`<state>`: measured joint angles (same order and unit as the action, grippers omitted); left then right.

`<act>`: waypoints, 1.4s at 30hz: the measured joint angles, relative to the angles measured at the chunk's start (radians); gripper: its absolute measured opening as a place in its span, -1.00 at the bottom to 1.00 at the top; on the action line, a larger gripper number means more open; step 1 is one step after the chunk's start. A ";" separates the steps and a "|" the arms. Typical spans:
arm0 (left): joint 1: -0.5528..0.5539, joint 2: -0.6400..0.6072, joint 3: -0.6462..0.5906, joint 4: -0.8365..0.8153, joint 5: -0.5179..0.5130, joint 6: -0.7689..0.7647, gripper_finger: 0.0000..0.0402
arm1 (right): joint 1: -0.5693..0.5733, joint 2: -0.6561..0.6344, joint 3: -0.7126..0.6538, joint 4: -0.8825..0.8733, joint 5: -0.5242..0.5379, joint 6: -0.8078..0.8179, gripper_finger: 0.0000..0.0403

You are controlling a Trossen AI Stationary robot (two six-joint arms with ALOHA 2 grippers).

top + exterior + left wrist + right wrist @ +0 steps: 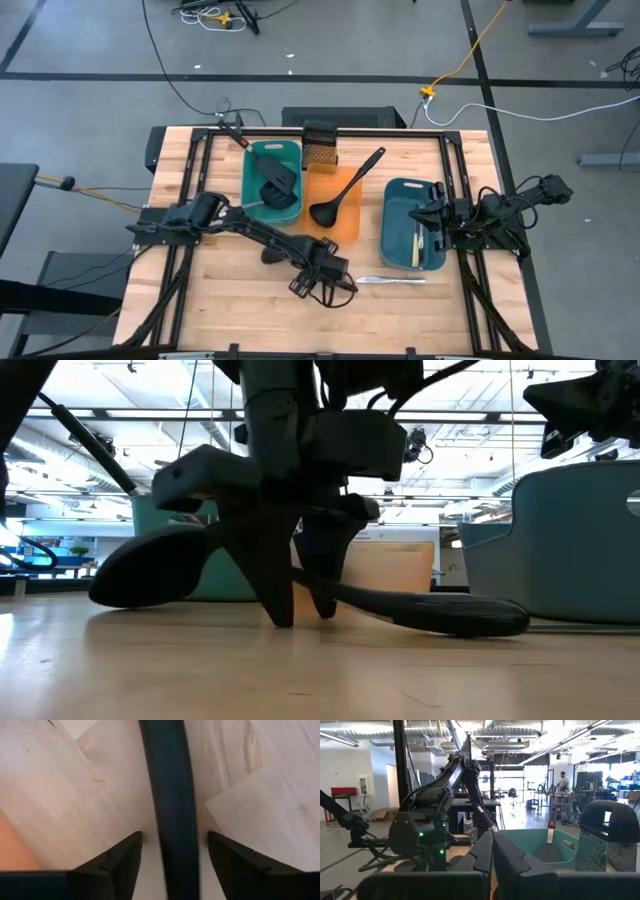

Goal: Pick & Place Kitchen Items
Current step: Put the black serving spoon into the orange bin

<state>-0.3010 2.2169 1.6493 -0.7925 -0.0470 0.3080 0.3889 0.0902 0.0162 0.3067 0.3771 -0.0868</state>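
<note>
Overhead, three trays sit in a row across the far half of the wooden table. The teal tray, on the left, holds a black-headed spatula whose metal handle runs out over the tray's far-left corner; a second dark utensil lies nearer in the same tray, its kind not clear. The orange tray, in the middle, carries an all-black ladle, bowl toward the near-left and handle angled out past the far-right rim. The blue tray, on the right, contains a pale-yellow cutlery piece lying lengthwise. A small dark mesh box stands just behind the orange tray. A silvery cutlery piece lies on bare wood in front of the blue tray. A second black ladle rests on the table at the near centre, bowl to the left in the low view. The left gripper is lowered over this ladle, its fingers spread wide and straddling the handle with a gap on either side, fingertips at the tabletop. The right gripper is above the blue tray's right edge, its fingers closed together and holding nothing.
</note>
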 joint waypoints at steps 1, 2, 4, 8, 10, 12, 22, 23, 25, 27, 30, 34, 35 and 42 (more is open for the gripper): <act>0.006 0.000 0.000 0.000 0.019 -0.001 0.12 | 0.000 0.000 0.000 -0.001 0.000 0.000 -0.88; 0.011 0.000 0.000 0.001 0.031 -0.002 0.08 | 0.000 0.000 0.000 -0.001 0.000 0.000 -0.88; 0.019 -0.003 -0.002 -0.001 0.040 -0.011 -0.05 | 0.000 0.000 0.000 -0.001 0.000 -0.001 -0.88; 0.026 -0.003 -0.002 0.003 0.032 -0.034 -0.42 | 0.000 0.000 0.000 -0.001 0.000 0.000 -0.88; 0.030 -0.003 -0.002 0.006 0.034 -0.039 -0.64 | 0.000 0.000 0.000 -0.001 0.000 -0.001 -0.88; 0.031 -0.003 0.000 0.005 0.036 -0.068 -0.83 | 0.000 0.000 0.000 -0.001 0.000 -0.001 -0.88; 0.001 0.006 0.148 -0.190 0.039 -0.114 -0.83 | 0.000 0.000 0.000 0.000 0.000 -0.001 -0.88; -0.004 0.006 0.166 -0.210 0.040 -0.114 -0.83 | 0.000 0.000 0.000 0.000 0.000 -0.001 -0.88; -0.014 0.006 0.200 -0.236 0.045 -0.113 -0.83 | 0.000 0.000 0.000 0.000 0.000 -0.001 -0.88; -0.024 0.003 0.236 -0.245 0.045 -0.113 -0.83 | 0.000 0.000 0.000 0.000 0.000 -0.001 -0.88; -0.036 -0.019 0.266 -0.254 0.044 -0.093 -0.83 | 0.000 0.000 0.000 0.000 0.000 -0.001 -0.88; -0.040 -0.088 0.267 -0.247 0.023 -0.088 -0.83 | 0.000 0.000 0.000 0.003 0.000 -0.001 -0.88; -0.038 -0.113 0.263 -0.246 0.013 -0.087 -0.83 | 0.000 0.000 0.000 0.005 0.000 -0.001 -0.88; 0.019 -0.344 0.188 -0.193 -0.022 -0.087 -0.83 | 0.000 0.000 0.000 0.008 -0.002 0.000 -0.88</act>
<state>-0.2821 1.8734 1.8368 -0.9852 -0.0686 0.2205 0.3889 0.0898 0.0162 0.3149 0.3754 -0.0872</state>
